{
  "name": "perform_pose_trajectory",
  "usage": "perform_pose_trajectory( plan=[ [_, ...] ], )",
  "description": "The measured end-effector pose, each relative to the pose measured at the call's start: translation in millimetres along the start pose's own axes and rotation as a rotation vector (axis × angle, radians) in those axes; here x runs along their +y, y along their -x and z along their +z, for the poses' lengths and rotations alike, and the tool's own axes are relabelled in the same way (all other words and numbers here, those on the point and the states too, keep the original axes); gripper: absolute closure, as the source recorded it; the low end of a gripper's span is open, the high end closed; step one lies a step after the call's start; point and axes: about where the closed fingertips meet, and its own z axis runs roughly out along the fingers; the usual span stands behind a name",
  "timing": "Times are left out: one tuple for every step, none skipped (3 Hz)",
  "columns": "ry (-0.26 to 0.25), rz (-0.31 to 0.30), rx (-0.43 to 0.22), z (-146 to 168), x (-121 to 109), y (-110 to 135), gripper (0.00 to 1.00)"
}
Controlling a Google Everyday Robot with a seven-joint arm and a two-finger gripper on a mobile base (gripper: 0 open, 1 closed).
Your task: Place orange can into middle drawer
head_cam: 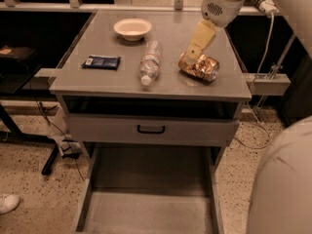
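The orange can (pixel 200 67) lies on its side, dented and shiny, on the right part of the grey cabinet top (pixel 107 82). My gripper (pixel 191 55) hangs from the white wrist at the top right. Its yellowish tip reaches down toward the can's far left end but is still well above it. The middle drawer (pixel 146 211) is pulled out low at the front, with a plain bare floor and low side walls. Nothing lies in it.
A clear plastic water bottle (pixel 149 61) lies left of the can. A white bowl (pixel 132 28) stands at the back and a dark blue packet (pixel 101 61) lies at the left. A shut drawer front with a black handle (pixel 151 129) sits above the open drawer. My arm's pale body (pixel 282 179) fills the lower right.
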Motion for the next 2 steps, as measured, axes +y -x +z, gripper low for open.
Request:
perform_pose_trajectory(
  plan=[
    [0.015, 0.010, 0.019, 24.9, -7.2, 2.8, 0.00],
    [0.029, 0.012, 0.036, 46.4, -12.8, 3.1, 0.00]
  ],
)
